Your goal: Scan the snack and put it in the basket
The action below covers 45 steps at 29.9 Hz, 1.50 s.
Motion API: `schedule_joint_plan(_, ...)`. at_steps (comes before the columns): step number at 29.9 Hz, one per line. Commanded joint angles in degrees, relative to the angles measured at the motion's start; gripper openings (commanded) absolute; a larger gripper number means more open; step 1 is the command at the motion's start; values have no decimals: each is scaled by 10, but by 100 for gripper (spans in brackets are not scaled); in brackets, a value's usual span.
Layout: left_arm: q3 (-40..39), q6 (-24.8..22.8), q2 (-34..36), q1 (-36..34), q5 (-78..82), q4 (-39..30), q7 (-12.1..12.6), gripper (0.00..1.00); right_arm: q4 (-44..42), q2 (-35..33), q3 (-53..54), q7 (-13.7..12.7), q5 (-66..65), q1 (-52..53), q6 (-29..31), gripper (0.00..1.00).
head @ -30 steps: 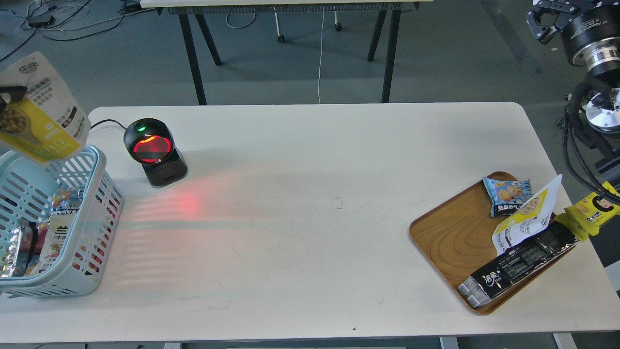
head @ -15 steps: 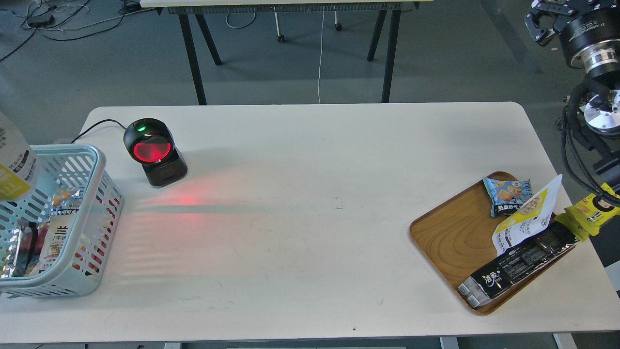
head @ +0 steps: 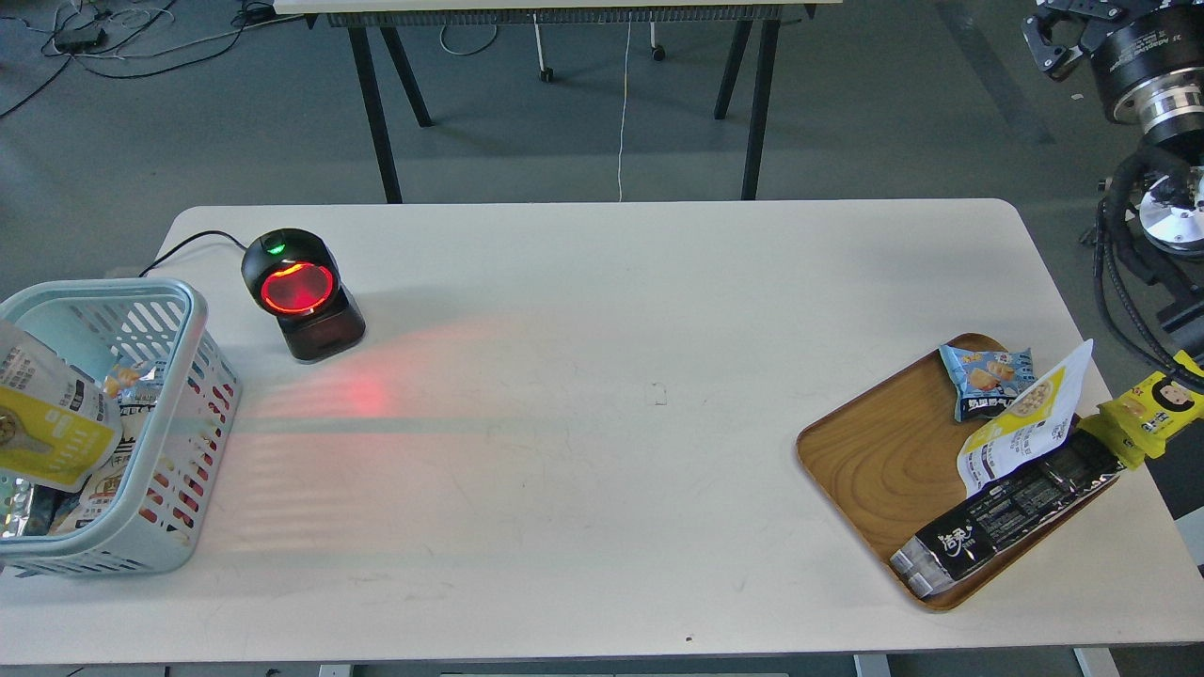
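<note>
The snack (head: 47, 423), a small pouch with a yellow lower part and a grey-white printed upper part, lies tilted inside the light blue basket (head: 193, 310) at the table's far left, on top of other packets. No gripper touches it. My left gripper is out of view. My right gripper (head: 1058, 42) hangs high at the top right corner, off the table and far from the snack. It is partly cut off by the frame edge, and I cannot tell how its fingers stand.
A black scanner (head: 301, 291) with a glowing red window stands right of the basket, its cable running back left. A wooden tray (head: 875, 451) at the right holds a small blue packet (head: 983, 376), a larger yellow-and-white pouch (head: 1025, 418) and a black packet (head: 1006, 512). A yellow packet (head: 1152, 409) sits past the tray's right edge.
The snack was held above the basket's back rim at the left edge. It went down, and now it lies inside the basket. The right arm has barely shifted.
</note>
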Motion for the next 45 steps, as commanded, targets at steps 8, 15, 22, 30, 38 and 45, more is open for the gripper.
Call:
schedule_joint_plan(8, -68, -8, -187, -5, -369, 75, 0, 94, 1, -2, 6, 4, 0, 9, -2, 99)
schedule_joint_plan(15, -133, -31, -335, -9, -579, 141, 0, 99, -1, -6, 5, -10, 0, 10, -7, 99)
schedule_joint_plan(22, -227, -65, -519, -12, -818, 326, 81, 100, 0, 4, 42, -12, 3, 4, -1, 99)
schedule_joint_plan(30, -359, -132, -719, -13, -950, 542, 155, 100, -5, 33, 112, -80, 9, -7, -1, 99)
schedule_joint_plan(38, -408, -139, -806, -10, -1051, 602, 166, 100, -52, 68, 138, -86, 8, -14, 12, 99)
schedule_joint_plan(45, -407, -139, -823, 3, -1088, 613, 160, 100, -54, 77, 132, -89, 8, -32, 19, 99)
